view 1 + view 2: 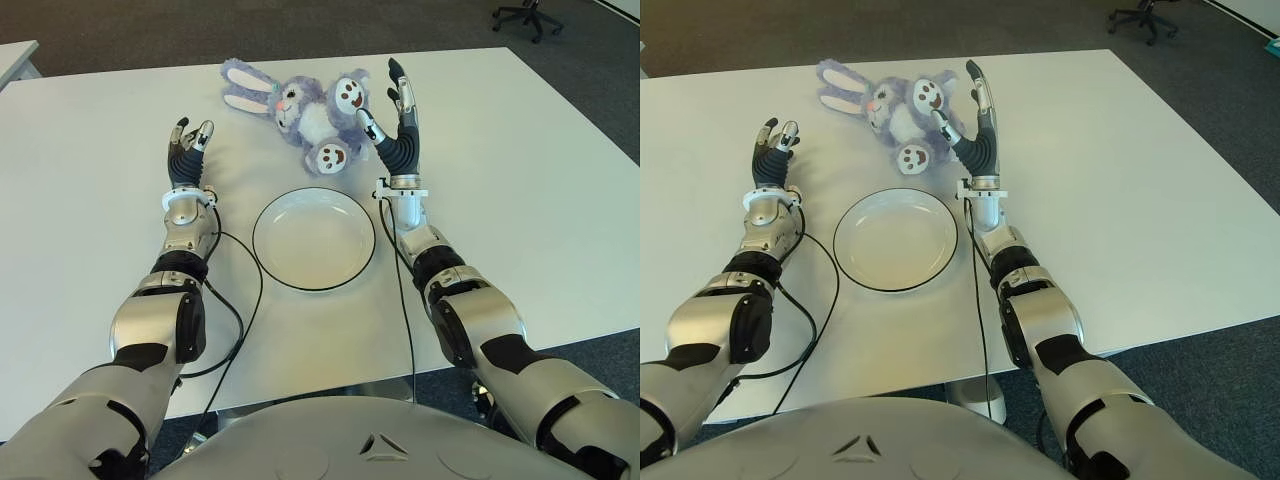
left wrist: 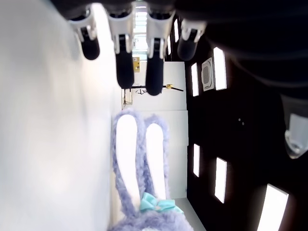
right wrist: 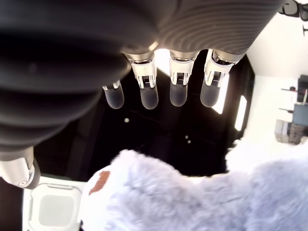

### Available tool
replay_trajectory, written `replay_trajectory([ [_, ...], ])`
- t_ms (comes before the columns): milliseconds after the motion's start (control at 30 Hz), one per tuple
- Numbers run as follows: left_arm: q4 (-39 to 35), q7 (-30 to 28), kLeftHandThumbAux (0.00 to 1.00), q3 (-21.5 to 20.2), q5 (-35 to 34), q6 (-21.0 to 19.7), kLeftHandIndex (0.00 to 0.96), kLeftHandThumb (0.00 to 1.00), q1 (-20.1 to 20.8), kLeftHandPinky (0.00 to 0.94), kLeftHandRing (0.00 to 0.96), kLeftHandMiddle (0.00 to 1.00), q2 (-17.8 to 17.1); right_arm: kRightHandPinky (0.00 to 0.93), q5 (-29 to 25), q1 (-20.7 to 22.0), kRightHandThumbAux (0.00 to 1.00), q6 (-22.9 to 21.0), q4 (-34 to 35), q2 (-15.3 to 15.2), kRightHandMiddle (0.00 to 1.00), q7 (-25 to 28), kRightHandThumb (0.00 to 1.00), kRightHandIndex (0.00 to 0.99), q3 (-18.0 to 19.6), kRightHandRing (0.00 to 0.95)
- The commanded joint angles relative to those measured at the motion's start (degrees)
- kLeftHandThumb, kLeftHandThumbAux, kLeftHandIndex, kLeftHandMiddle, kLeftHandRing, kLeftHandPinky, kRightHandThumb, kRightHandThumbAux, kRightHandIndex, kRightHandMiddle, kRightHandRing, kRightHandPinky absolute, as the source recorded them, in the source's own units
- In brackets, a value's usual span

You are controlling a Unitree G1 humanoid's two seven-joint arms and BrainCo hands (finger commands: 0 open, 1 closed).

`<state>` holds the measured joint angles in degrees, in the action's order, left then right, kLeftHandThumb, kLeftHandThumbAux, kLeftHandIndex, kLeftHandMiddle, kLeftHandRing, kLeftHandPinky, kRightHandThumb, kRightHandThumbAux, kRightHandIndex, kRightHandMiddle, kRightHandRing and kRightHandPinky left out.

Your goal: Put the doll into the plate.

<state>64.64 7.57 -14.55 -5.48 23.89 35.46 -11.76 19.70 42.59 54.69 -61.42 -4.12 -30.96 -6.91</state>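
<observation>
Meanwhile the doll (image 1: 305, 107), a purple plush rabbit, lies on the white table (image 1: 520, 190) just beyond the empty plate (image 1: 313, 238). Spread open and holding nothing, the right hand (image 1: 392, 112) stands just beside the doll's feet on its right. Fingers extended and empty, the left hand (image 1: 187, 148) shows left of the plate, apart from the doll.

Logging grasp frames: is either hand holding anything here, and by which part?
Nothing is held. The right hand is open beside the purple plush rabbit doll's feet; the left hand is open too. The round white plate is empty.
</observation>
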Motion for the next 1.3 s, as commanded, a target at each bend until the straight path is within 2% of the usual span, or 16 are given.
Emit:
replay_trajectory([
  [33,3.7,0.38,0.449,0.54,0.54,-3.78,0.095,0.0,-4.65,0.056,0.199,0.243,2.06,0.017,-0.21,-2.57,0.473,0.71,0.87,0.78,0.0,0.19,0.275,0.0,0.31,0.0],
  [433,3.78,0.47,0.447,0.4,0.4,-3.82,0.106,0.0,-4.5,0.053,0.204,0.247,2.1,0.008,0.99,-3.91,0.485,3.19,4.52,1.02,0.0,0.52,0.268,0.0,-0.1,0.0],
  [700,4.04,1.05,0.45,0.4,0.51,-4.23,0.104,0.0,-4.19,0.086,0.208,0.247,2.2,0.0,4.62,-4.06,0.449,4.78,5.54,0.33,0.0,-2.09,0.295,0.0,-1.0,0.0],
  [933,4.29,0.85,0.445,0.31,0.42,-4.6,0.114,0.0,-3.86,0.1,0.21,0.242,2.26,0.0,9.39,-3.37,0.378,4.84,5.65,-1.27,0.0,-4.79,0.293,0.0,-2.73,0.0],
  [1300,4.75,0.62,0.437,0.1,0.21,-4.88,0.109,0.0,-3.38,0.143,0.222,0.242,2.3,0.0,11.16,-1.23,0.342,6.45,4.16,-2.24,0.0,-6.1,0.317,0.0,-4.02,0.0],
])
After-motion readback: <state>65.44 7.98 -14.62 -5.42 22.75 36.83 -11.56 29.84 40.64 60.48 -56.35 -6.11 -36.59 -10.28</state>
